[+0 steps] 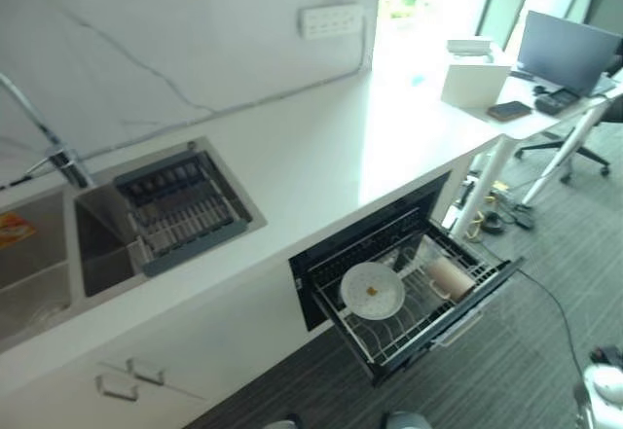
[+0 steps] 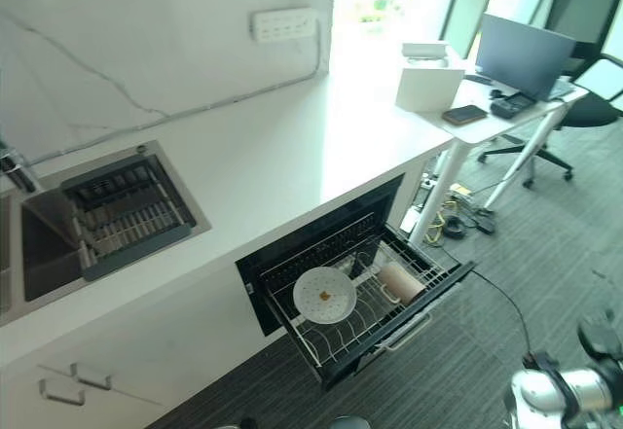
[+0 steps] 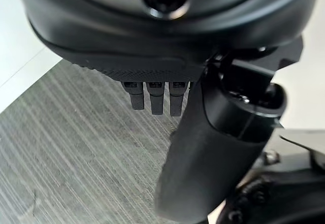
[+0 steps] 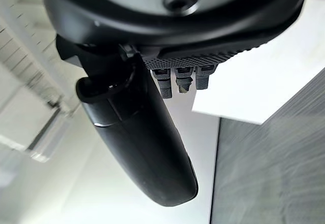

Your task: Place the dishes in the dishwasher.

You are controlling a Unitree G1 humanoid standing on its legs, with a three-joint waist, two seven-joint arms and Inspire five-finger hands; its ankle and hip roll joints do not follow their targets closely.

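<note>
I see the dishwasher rack (image 1: 458, 317) pulled out under the counter (image 1: 321, 157), plate (image 1: 372, 290) and cup (image 1: 449, 277) resting in it, left hand (image 3: 167, 66) and right hand (image 4: 152, 61) empty, fingers straight.

Head cameras looked down, sharing the dishwasher (image 1: 409, 293); wrist cameras looked closely along each hand at floor.
</note>
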